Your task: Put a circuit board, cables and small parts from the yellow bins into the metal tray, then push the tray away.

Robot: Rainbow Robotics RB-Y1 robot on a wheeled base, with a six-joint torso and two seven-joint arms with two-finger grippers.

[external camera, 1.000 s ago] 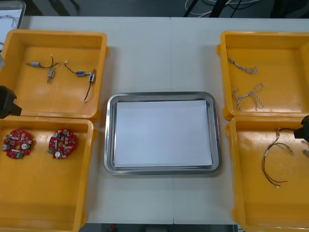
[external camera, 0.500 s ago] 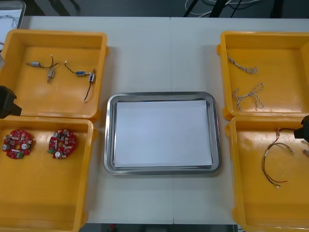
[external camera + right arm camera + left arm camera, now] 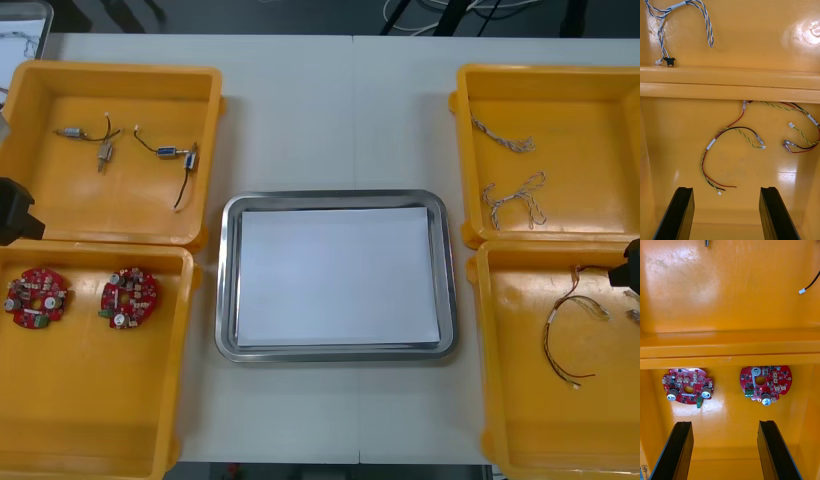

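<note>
Two round red circuit boards lie in the near left yellow bin, just beyond my left gripper, which hangs open above the bin floor. My right gripper is open too, over the near right bin, with red and yellow cables on the bin floor ahead of its fingers. The metal tray, white inside, sits between the bins. In the front view the left gripper is at the left edge and the right gripper at the right edge.
The far left bin holds small metal parts with black cables. Twisted blue and white cables lie in the far right bin. Bare table stretches beyond the tray's far side.
</note>
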